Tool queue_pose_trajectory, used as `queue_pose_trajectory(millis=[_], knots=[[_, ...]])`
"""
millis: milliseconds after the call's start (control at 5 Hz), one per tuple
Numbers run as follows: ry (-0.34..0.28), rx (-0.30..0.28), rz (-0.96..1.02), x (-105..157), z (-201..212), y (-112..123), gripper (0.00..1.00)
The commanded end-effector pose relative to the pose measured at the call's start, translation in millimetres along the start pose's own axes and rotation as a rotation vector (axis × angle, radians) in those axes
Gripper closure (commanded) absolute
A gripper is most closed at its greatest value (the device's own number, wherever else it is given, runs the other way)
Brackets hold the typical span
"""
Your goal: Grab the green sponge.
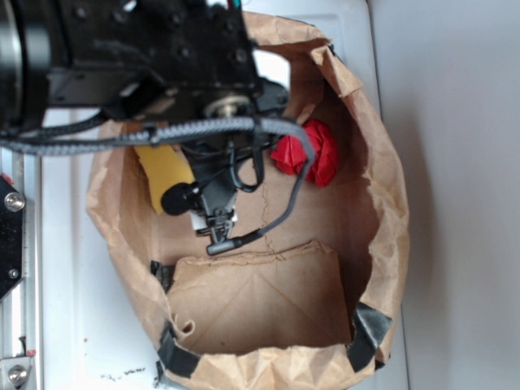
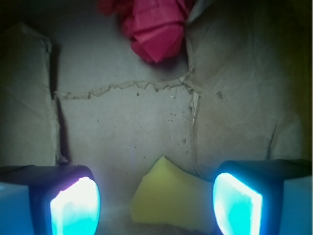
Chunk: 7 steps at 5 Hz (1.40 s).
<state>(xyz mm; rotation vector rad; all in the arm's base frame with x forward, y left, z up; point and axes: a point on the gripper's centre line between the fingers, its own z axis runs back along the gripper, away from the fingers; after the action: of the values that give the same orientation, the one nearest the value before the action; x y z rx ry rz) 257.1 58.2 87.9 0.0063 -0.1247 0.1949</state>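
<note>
Glowing cyan pads [image 2: 76, 205] of the gripper [image 2: 156, 205] fill the bottom corners of the wrist view, standing wide apart with nothing touching them. Between them, at the bottom edge, lies the green sponge [image 2: 168, 198]; only its yellow foam shows here, a rough wedge with a raised corner, and its scouring face is not visible. It rests on the brown floor of the paper bag [image 2: 127, 127], nearer the right pad than the left but apart from both. Further on, a torn crease runs across the bag floor, and past that the red fabric ball [image 2: 151, 27] sits against the far wall, well apart from the sponge. From the exterior view the arm reaches down into the open bag, whose rolled rim [image 1: 390, 187] stands on a white worktop [image 1: 81, 325]; the gripper [image 1: 213, 219] hangs low inside, with the sponge [image 1: 165, 175] just beside it toward the bag's left wall and the red ball [image 1: 307, 154] off toward the right wall. As a judgement, the approach is largely done: the gripper is inside the bag and roughly straddles the sponge. What remains is to settle lower and centre over it, close the pads on the foam, and lift it.
</note>
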Motion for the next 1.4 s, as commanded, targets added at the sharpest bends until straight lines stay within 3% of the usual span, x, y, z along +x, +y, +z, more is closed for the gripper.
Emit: queue_pose_trajectory(millis=[0,600,1200], knots=[[-0.084,0.03,-0.013,3,4,3,0.0],[-0.132,0.067,-0.023,-8,-23,1,0.0],[-0.13,0.101,-0.015,-10,-38,-4,0.0]])
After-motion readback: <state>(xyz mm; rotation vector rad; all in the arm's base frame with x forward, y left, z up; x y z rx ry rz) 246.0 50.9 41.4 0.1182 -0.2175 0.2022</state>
